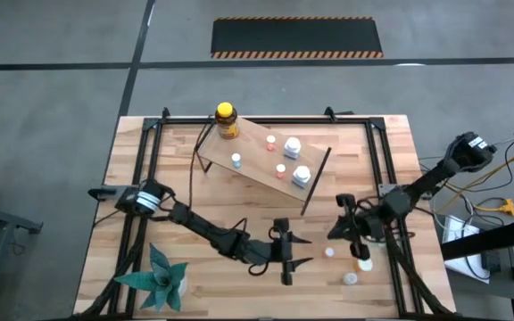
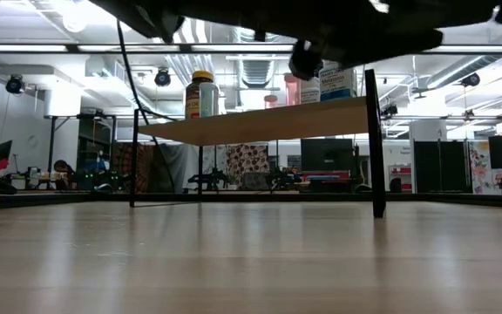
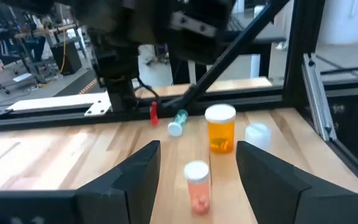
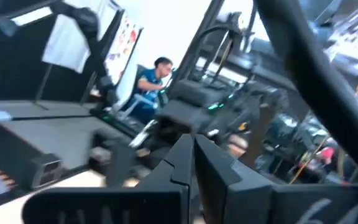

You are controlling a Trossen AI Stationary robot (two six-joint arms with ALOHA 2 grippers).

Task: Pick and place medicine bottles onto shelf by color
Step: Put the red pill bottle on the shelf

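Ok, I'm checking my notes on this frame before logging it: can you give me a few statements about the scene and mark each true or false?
1. The amber bottle with the yellow cap stands on the shelf. True.
2. The left gripper holds a bottle. False: its fingers are open and empty.
3. The right gripper is shut. True.
4. The green paper plant sits on the shelf. False: it is on the tabletop, at a corner.
5. All bottles are shelved. False: the orange vial and others remain on the tabletop.

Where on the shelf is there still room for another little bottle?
The shelf has bare board in the middle, between the amber bottle at its far left corner and the small bottles. Its right end is crowded: the two bigger white bottles and little capped ones sit close together there.
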